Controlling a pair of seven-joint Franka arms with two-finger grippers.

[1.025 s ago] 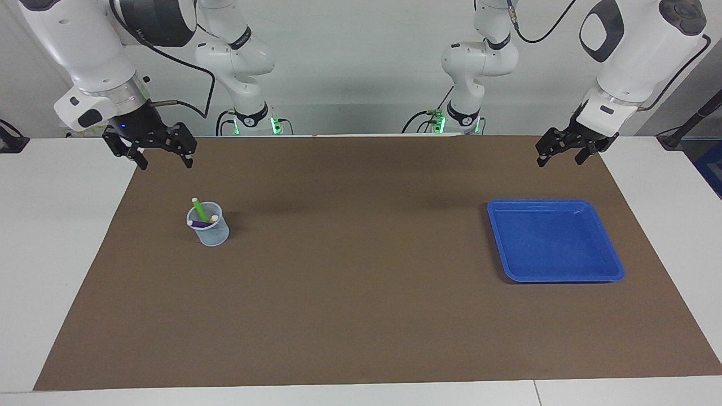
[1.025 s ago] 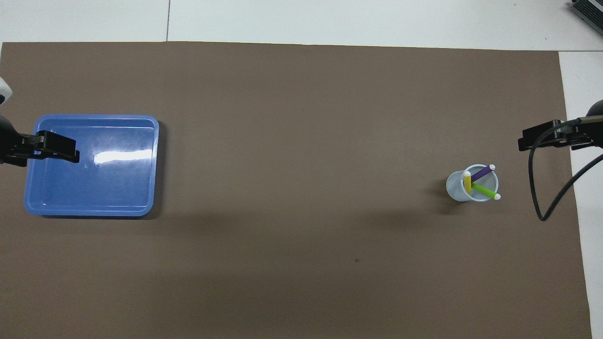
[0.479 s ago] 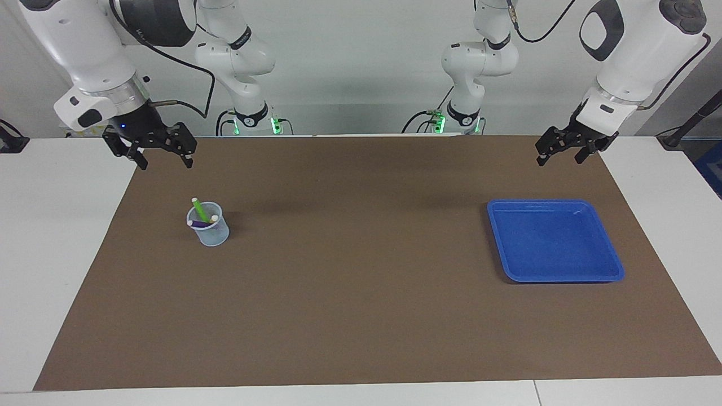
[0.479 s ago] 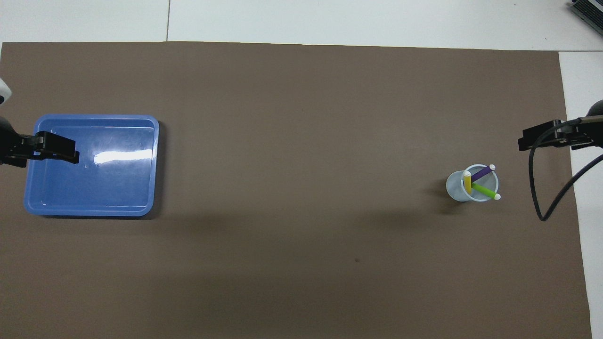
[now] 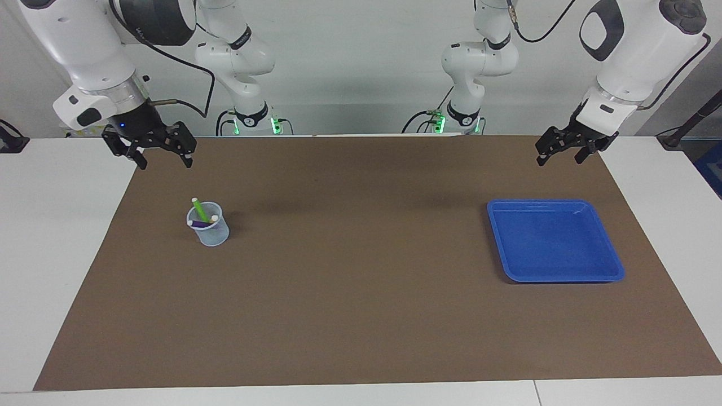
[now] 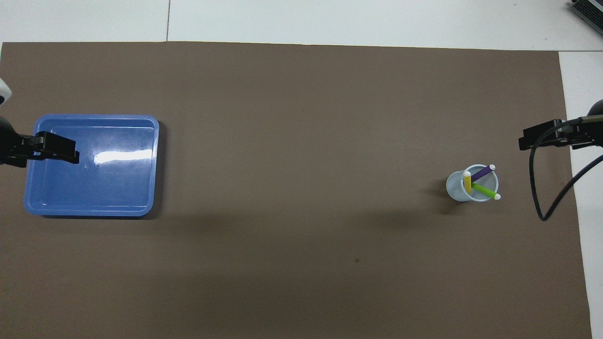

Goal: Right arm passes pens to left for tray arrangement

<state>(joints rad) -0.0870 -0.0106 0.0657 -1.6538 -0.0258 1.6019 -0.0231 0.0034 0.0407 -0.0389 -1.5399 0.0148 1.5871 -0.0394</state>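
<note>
Three pens stand tilted in a small translucent cup (image 5: 215, 234) on the brown mat, toward the right arm's end: green (image 5: 199, 211), purple (image 6: 481, 173) and yellow (image 6: 467, 182), each with a pale tip. The blue tray (image 5: 555, 239) lies empty toward the left arm's end. My right gripper (image 5: 164, 163) hangs open and empty over the mat, apart from the cup. My left gripper (image 5: 559, 160) hangs open and empty high over the tray.
The brown mat (image 5: 361, 282) covers most of the white table (image 5: 51, 237). A black cable (image 6: 541, 188) loops down from the right arm, beside the cup in the overhead view. Both arm bases stand at the table's robot end.
</note>
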